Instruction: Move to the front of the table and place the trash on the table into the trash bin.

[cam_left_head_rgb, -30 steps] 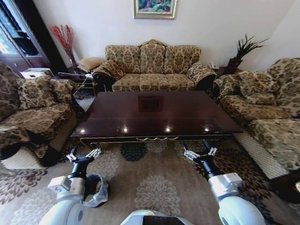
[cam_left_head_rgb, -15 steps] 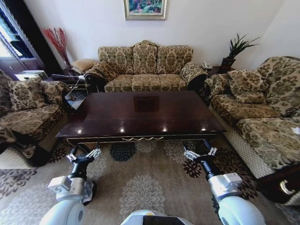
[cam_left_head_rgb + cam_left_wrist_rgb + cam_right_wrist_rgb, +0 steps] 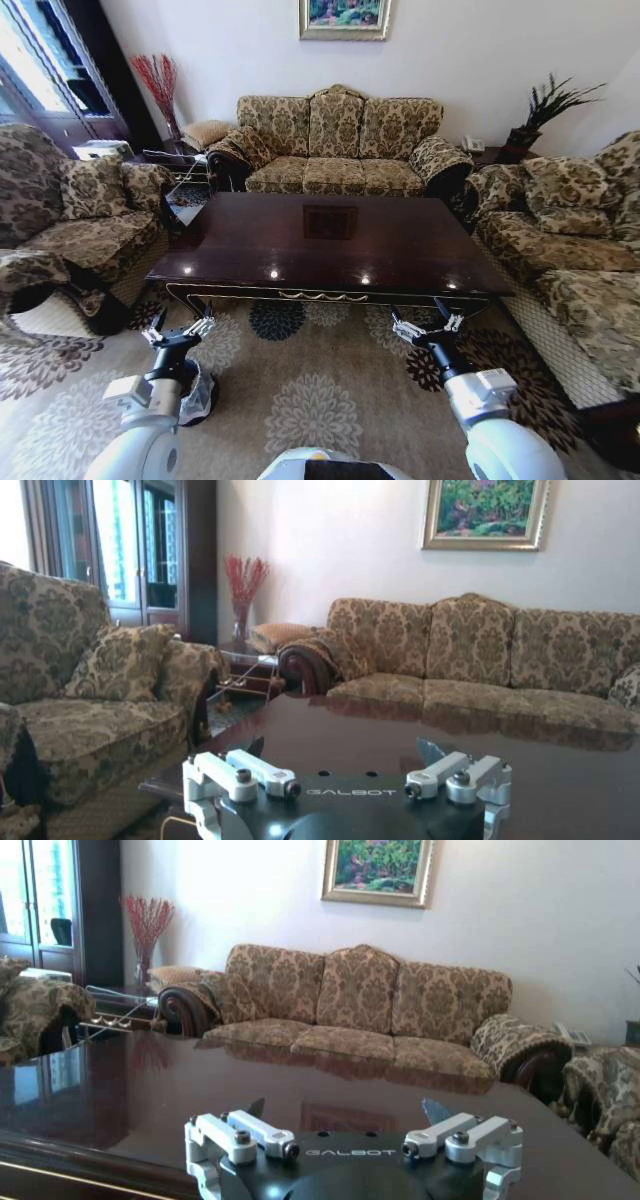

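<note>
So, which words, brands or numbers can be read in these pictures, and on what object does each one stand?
"GALBOT": on the black body of the left pincer, between its open fingers.
"GALBOT": on the black body of the right pincer, also open.
The framed painting on the wall carries no readable text.
The table bears no writing.

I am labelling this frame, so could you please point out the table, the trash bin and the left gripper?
table (image 3: 400, 250), head view, bare glossy top.
trash bin (image 3: 203, 395), head view, bag-lined rim beside the left arm.
left gripper (image 3: 181, 331), head view, midway between its open fingertips.
</note>
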`<state>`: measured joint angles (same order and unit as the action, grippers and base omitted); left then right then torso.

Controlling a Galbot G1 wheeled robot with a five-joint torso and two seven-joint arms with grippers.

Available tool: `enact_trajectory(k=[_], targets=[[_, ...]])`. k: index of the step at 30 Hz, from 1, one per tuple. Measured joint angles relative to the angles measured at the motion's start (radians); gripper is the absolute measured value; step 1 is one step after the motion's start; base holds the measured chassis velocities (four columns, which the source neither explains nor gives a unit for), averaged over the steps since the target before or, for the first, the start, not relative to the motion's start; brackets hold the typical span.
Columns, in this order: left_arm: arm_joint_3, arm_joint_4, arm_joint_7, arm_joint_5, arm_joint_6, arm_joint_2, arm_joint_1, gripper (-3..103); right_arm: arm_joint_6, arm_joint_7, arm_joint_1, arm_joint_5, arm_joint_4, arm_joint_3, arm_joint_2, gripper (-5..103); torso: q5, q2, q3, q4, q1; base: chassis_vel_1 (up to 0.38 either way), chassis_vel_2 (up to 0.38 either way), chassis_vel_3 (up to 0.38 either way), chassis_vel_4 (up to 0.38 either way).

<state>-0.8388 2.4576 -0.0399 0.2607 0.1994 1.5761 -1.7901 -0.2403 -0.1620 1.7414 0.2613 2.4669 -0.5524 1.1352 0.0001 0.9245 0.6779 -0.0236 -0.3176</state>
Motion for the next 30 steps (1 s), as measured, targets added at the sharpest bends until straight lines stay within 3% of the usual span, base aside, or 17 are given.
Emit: enact_trajectory(k=[30], targets=[[0.000, 0.000, 0.000, 0.000, 0.000, 0.000, 0.000, 100, 0.000, 0.000, 0.000, 0.000, 0.000, 0.000, 0.000, 100, -0.0001, 0.000, 0.000, -0.0002, 0.000, 0.000, 0.000, 0.000, 0.000]])
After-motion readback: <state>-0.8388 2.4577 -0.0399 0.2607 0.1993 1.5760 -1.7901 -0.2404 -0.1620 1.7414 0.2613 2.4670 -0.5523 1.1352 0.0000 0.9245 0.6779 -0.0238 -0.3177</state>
